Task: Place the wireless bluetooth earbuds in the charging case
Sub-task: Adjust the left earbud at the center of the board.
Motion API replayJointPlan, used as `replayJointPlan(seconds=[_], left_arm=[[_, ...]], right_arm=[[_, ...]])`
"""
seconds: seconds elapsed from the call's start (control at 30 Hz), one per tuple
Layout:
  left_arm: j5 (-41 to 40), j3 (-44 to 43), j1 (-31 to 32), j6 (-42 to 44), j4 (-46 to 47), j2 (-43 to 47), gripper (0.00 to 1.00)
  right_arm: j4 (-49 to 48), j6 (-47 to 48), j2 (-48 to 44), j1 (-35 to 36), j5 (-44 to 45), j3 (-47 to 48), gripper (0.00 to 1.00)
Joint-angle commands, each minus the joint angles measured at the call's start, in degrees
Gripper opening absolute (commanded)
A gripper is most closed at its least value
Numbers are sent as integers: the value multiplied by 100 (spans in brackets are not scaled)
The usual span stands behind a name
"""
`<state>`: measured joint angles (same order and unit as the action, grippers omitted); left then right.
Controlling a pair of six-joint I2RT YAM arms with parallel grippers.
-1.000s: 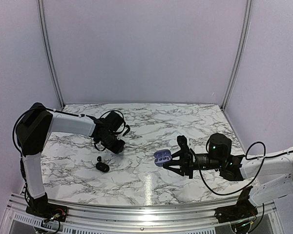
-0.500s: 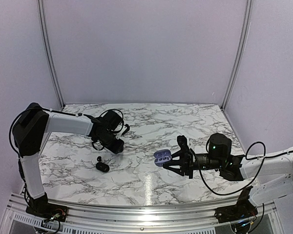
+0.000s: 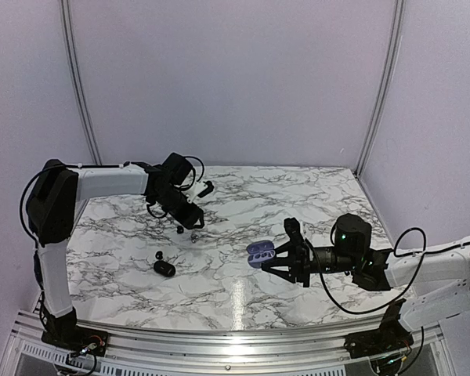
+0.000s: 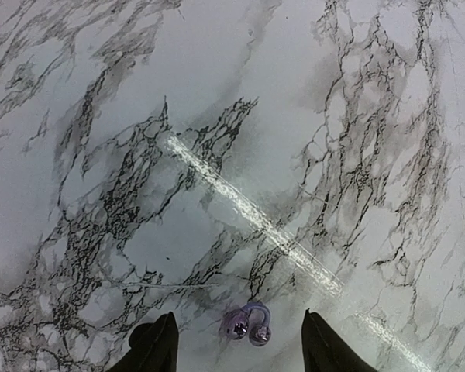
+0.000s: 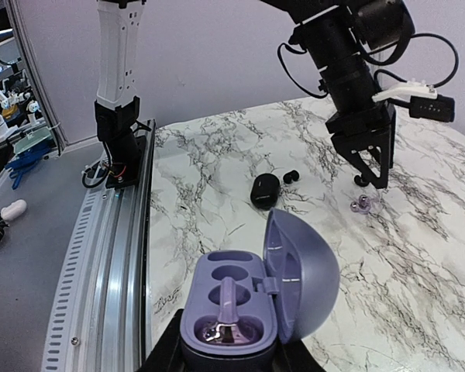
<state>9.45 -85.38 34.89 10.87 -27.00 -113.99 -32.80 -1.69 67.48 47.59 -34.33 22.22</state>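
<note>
Containers. My right claw [image 3: 272,255] is clamped on the base of the lilac charging case [image 5: 231,308] and holds it clear of the marble. The lid [image 5: 302,271] is hinged open and stands up behind the tray. One earbud, the seated bud [image 5: 221,329], sits in the recess nearest this claw. Ahead of the claw, a black oval case [image 3: 164,269] lies on the table [image 3: 313,196]. A small black bud [image 3: 158,255] lies just beside it.

Edges, room. My left claw [image 5: 370,178] hangs over the middle of the left half of the slab. There is a second small black bud on the marble right beside it. The black oval case and the first black bud lie toward the near edge from this claw, apart from it. The metal rail [image 5: 116,232] along that near edge is well apart from both claws. So is the back wall [image 3: 235,78]. The two claws are well apart from each other, with open marble between them.

Task item. A loose earbud [image 4: 248,325], lilac with two silvery ends, lies on the marble directly below my left claw. In the wrist view it shows between the two fingers [image 4: 156,349]. The left claw's jaws are spread wide and grip nothing. The fingertips hang just above the loose earbud and do not touch it. The loose earbud is well apart from the charging case in my right claw.
</note>
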Motion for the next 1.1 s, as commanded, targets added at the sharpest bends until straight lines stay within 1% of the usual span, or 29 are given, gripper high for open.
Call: replayJointPlan(seconds=[0.0,0.23,0.4,0.53,0.8,1.07], left_arm=[[820,-218,-83,190,-315,-400,58],[885,-323,-138,149,-306,-853,59],[958,-175,-158,66,-273,-876,58],[994,152,-158,-112,-157,-655,57],[1092,1044,-113,-415,170,80,56],[1336,1373,188,-236,220,341,53]], right_arm=[[-128,20,-89,-50,-31,34,0],[-105,44,-105,-51,-13,7,0],[-83,44,-104,-48,-15,10,0],[-78,55,-104,-48,-20,10,0],[-119,46,-79,-49,-64,10,0],[-117,26,-109,-53,-92,1,0]])
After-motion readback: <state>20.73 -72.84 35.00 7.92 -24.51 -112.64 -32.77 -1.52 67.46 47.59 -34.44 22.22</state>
